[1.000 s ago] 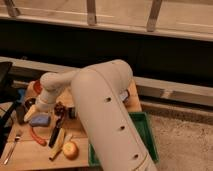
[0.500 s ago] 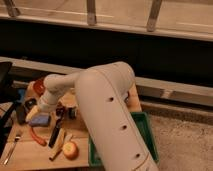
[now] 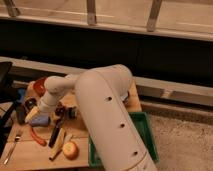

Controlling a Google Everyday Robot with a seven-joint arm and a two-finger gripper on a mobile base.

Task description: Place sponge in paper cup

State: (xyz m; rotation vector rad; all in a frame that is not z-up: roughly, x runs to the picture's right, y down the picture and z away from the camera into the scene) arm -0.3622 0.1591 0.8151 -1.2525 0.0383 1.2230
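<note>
White smooth-shelled arm [image 3: 107,115], bulky, hiding mid-table. Wooden table [image 3: 30,159]. Green rectangular tray [image 3: 148,134]. Red round bowl [image 3: 39,86]. Gripper [image 3: 31,112], table's left end, jaws apart, empty. Sponge [image 3: 41,120], blue, soft, flat, just beside it. Round orange fruit [image 3: 70,149]. Fork [image 3: 12,148].

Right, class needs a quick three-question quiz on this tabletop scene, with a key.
1. True or false: the sponge lies on the table.
2. Where is the end effector? A) over the green tray B) at the table's left end, right by the sponge C) on the apple
3. What colour is the bowl at the table's far left corner?
Key: 1 true; 2 B; 3 red.
</note>
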